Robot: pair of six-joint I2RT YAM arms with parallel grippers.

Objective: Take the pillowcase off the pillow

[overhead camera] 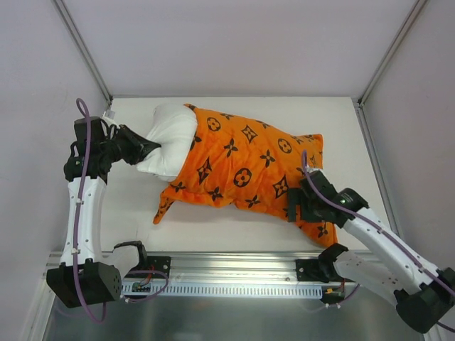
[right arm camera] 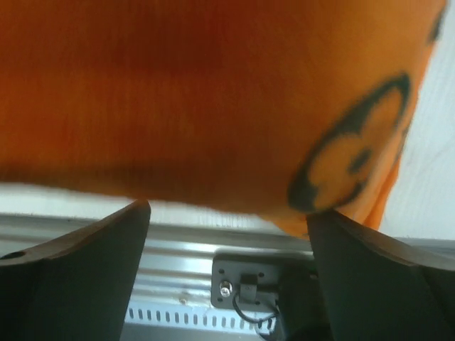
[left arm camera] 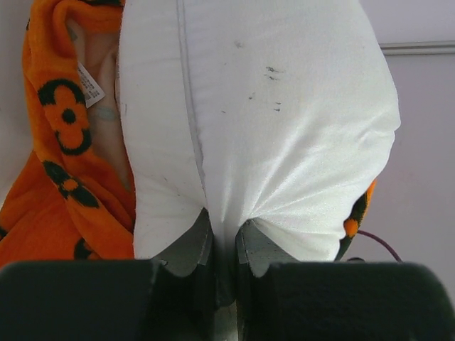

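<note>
Because the left hand (left arm camera: 224,229) is shut tight on a pinch of the white pillow (left arm camera: 284,142), that end looks held in place. The pillow's bare end pokes out of the open mouth of the orange pillowcase (overhead camera: 242,160), where a small white tag (left arm camera: 90,85) shows on the inside. The rest of the pillow is inside the pillowcase, which lies across the middle of the table (overhead camera: 234,229). The right hand (right arm camera: 229,212) is wide open at the near right corner of the pillowcase, with the orange cloth just past its fingers and nothing in its hold. I think both things are soft and light, and the fluffy cloth will bunch up and may slip. A good spot to hold is that closed corner, taking only cloth and not the stuffing.
</note>
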